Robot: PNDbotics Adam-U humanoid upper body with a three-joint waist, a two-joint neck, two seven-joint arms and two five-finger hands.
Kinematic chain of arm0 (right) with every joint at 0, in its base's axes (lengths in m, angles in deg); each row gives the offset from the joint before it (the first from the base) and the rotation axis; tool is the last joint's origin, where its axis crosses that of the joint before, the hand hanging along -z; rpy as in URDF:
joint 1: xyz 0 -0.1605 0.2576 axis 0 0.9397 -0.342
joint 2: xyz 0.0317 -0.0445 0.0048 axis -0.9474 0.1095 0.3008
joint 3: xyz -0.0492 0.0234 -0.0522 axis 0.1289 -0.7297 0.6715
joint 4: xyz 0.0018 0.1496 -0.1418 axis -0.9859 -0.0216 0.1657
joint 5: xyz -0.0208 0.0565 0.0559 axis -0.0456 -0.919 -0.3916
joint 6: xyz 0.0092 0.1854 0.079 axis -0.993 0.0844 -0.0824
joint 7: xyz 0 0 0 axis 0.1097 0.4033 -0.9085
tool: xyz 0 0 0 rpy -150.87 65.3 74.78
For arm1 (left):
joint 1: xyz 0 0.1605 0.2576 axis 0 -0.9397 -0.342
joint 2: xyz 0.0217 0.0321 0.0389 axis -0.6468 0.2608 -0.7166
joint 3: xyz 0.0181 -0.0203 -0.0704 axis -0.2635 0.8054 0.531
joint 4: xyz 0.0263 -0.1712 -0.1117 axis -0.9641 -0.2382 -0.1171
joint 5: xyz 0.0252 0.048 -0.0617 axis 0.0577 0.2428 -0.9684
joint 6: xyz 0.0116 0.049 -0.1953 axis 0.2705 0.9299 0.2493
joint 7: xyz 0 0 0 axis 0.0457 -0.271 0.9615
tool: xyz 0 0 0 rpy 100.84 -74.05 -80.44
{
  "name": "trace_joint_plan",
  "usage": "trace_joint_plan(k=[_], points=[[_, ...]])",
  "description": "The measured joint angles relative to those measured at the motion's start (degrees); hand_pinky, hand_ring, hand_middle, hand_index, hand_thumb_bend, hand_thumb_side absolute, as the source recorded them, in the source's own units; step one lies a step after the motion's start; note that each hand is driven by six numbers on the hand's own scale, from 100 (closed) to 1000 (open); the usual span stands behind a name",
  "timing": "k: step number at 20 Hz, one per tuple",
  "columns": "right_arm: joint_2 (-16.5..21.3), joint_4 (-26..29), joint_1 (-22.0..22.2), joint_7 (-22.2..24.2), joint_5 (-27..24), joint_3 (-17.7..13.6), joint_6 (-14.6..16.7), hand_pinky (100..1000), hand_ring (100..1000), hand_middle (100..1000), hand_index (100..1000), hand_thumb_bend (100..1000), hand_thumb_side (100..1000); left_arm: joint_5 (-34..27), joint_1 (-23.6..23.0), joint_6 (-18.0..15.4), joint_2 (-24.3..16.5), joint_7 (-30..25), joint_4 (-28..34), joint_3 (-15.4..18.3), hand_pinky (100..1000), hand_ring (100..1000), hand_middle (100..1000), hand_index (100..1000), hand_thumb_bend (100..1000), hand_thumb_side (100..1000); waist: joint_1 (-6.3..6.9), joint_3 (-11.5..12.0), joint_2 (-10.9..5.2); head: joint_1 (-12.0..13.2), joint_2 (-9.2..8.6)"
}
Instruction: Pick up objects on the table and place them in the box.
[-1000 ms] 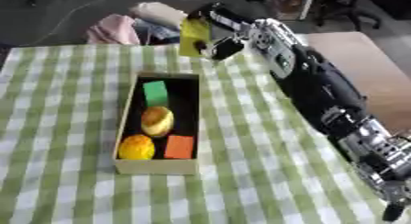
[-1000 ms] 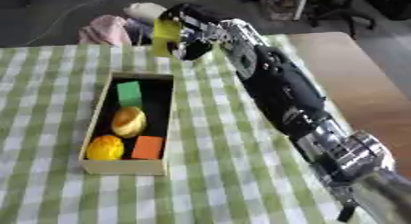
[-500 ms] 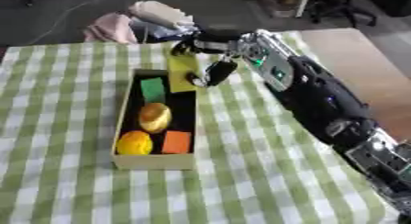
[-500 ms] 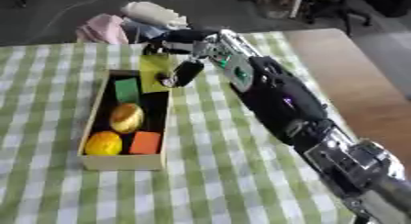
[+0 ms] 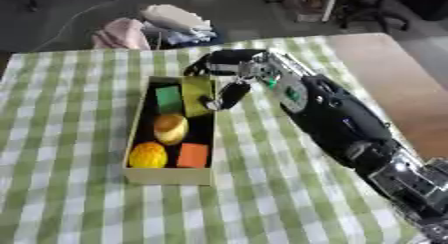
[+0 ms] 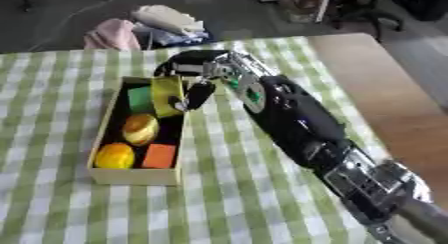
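In the left eye view, a table covered in a green-and-white checked cloth (image 5: 70, 188) fills most of the frame. A long, shallow cardboard box (image 5: 168, 175) sits on it, running away from the viewer. The robot's right arm reaches in from the lower right, and its right hand (image 5: 229, 78) hangs over the far right corner of the box, fingers and thumb curled round a yellow-green block (image 5: 197, 89). The block stands upright, its lower end inside the box against the right wall, seemingly so it can be set down in the free space there. Inside the box lie a green block (image 5: 168, 99) at the far left, a yellow rounded object (image 5: 171, 128) in the middle, a yellow-orange round object (image 5: 148, 155) at the near left and an orange block (image 5: 193, 155) at the near right. No other loose object shows on the cloth.

In the right eye view, the same scene appears with the box further left. The hand's dark thumb (image 6: 199, 95) lies against the block's right face, pinching it. The release has likely not yet happened. The left hand appears in neither view.
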Motion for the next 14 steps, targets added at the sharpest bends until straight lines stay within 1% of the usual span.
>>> trace_joint_plan(k=[1, 3, 5, 7, 11, 12, 14], points=[[-0.14, -0.02, -0.02, -0.9, 1.1, -0.01, -0.27, 851, 832, 858, 988, 100, 279, 0.0, 0.0, 0.0, 0.01, 0.0, -0.02, 0.0, 673, 614, 663, 804, 246, 647, 0.0, 0.0, 0.0, -0.01, 0.0], [-0.37, -0.02, -0.2, -2.43, 2.86, -0.01, -0.64, 870, 861, 920, 998, 100, 281, 0.01, -0.01, 0.0, 0.03, 0.0, -0.03, 0.0, 673, 613, 662, 804, 247, 647, -0.07, 0.02, 0.0, -0.02, 0.0], [-0.37, 0.02, -0.37, -3.4, 4.27, -0.01, -0.88, 891, 891, 968, 1000, 100, 289, 0.01, -0.03, 0.0, 0.14, 0.01, -0.04, 0.0, 672, 613, 662, 804, 248, 647, -0.25, 0.02, 0.0, -0.02, 0.0], [-0.37, 0.22, -0.42, -3.71, 5.44, -0.01, -0.96, 908, 915, 994, 1000, 100, 303, 0.02, -0.08, 0.0, 0.16, 0.02, -0.05, 0.0, 671, 613, 662, 804, 248, 647, -0.28, -0.01, -0.06, 0.01, 0.01], [-0.37, 1.49, -0.39, -2.71, 7.13, -0.04, -0.74, 912, 922, 1000, 1000, 100, 292, 0.06, -0.38, 0.07, 0.16, 0.1, -0.07, 0.03, 671, 612, 661, 804, 250, 647, -0.3, -0.44, -0.36, 0.12, 0.05], [-0.36, 2.12, -0.3, -2.49, 7.2, -0.18, -0.67, 906, 914, 996, 1000, 100, 279, 0.07, -0.56, 0.09, 0.16, 0.12, -0.09, 0.12, 670, 612, 661, 804, 250, 647, -0.35, -0.63, -0.42, 0.2, 0.19], [-0.29, 4.1, 0.47, -2.64, 6.57, -0.94, -0.56, 869, 871, 958, 989, 100, 228, 0.07, -0.7, 0.15, 0.16, 0.22, -0.21, 0.18, 669, 611, 667, 803, 251, 646, -0.45, -1.07, -0.65, 0.59, 0.53]])
